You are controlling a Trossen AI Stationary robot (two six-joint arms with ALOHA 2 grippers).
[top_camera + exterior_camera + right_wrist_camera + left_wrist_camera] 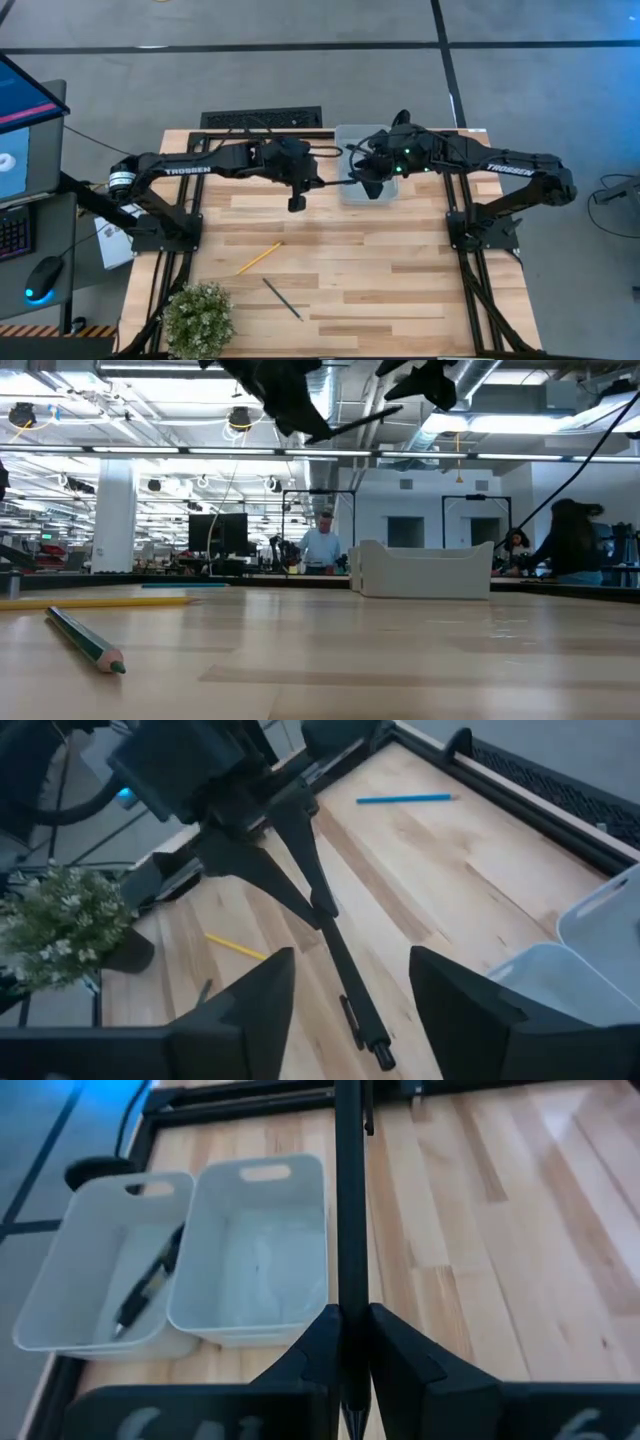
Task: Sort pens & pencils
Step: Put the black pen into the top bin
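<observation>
My left gripper hangs high over the table's far middle, shut on a black pen. The pen's free end lies between the open fingers of my right gripper, which touch nothing. Two white bins stand at the far edge, and the outer one holds a black pen. On the table lie a yellow pencil, a dark green pencil and a light blue pencil. My left gripper pinches the black pen near its writing tip between its two fingers. A short stub sticks out behind them. The long part runs forward in line with the fingers, toward the right arm. The pen is lifted well clear of the table.
A small potted plant stands at the near left corner. The bins sit below and just behind both grippers. Bare wood lies between the loose pencils and the bins. People stand in the room beyond the table.
</observation>
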